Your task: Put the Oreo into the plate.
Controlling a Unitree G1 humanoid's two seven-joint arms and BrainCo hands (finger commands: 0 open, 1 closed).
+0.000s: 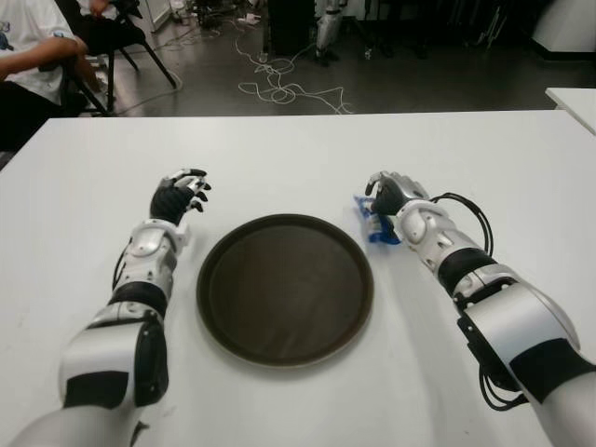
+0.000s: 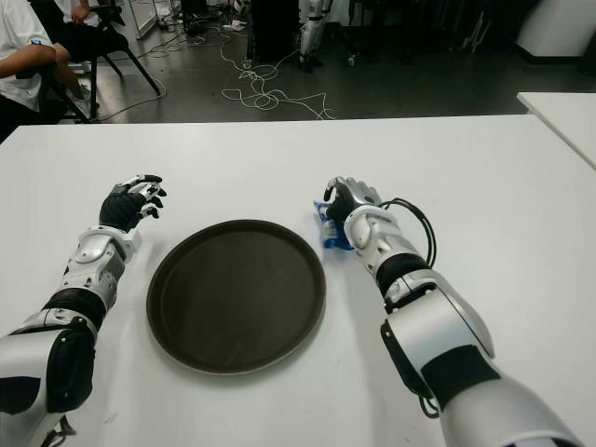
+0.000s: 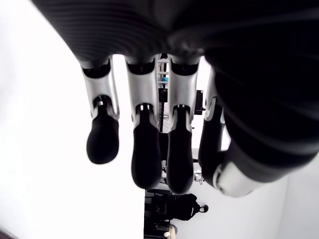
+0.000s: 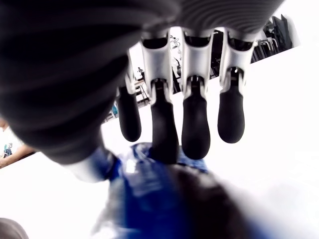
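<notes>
With the blue Oreo packet lying on the white table just right of the empty brown plate, under the unclenched right hand, the fingers should be closed fully around it before lifting, while the left hand shows left of the plate, relaxed and empty.

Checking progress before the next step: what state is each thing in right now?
Oreo packet: on the table beside the plate, under the right hand, not yet in the plate.
Plate: flat on the table, nothing in it.
Right hand: over the packet, fingers extended; a closed grasp cannot be confirmed.
Left hand: beside the plate on its left, fingers relaxed, holding nothing.
</notes>
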